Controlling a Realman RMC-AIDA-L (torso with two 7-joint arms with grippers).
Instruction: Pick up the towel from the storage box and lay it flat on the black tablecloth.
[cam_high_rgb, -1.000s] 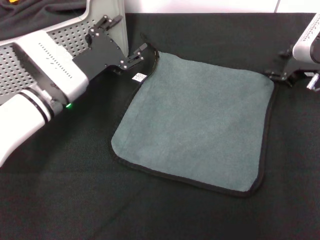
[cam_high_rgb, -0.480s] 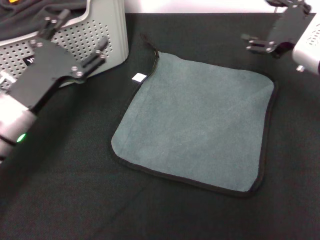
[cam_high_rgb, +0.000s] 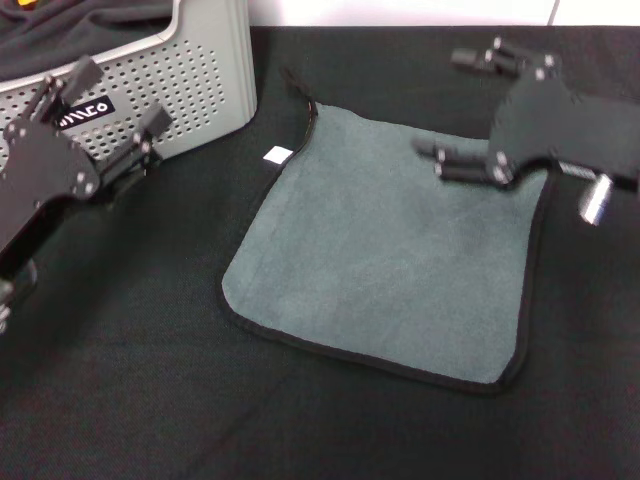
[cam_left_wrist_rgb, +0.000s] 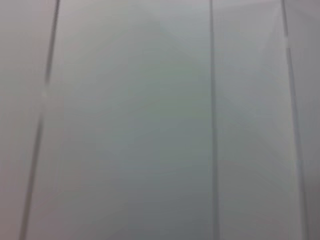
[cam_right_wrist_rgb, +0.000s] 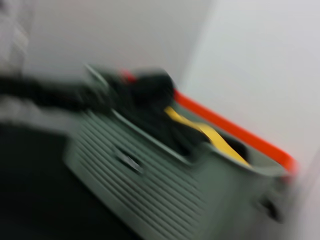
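Note:
The towel (cam_high_rgb: 390, 250) lies flat and spread out on the black tablecloth (cam_high_rgb: 150, 380), grey-green face up, with its black hem showing all round and a small white tag (cam_high_rgb: 278, 154) at its far left corner. The storage box (cam_high_rgb: 195, 70) stands at the far left. My left gripper (cam_high_rgb: 125, 95) hangs open and empty in front of the box, well left of the towel. Open and empty too, my right gripper (cam_high_rgb: 440, 105) hovers above the towel's far right part. The left wrist view shows only a pale flat surface.
A dark cloth (cam_high_rgb: 80, 25) fills the box's top; the blurred right wrist view shows the storage box (cam_right_wrist_rgb: 150, 185) with that dark cloth (cam_right_wrist_rgb: 150, 95) and yellow and orange pieces. A white wall borders the table's far edge.
Both grippers have left the towel's far corners. The left arm has drawn back to the left, past the box. The right gripper rose, then swung left over the towel.

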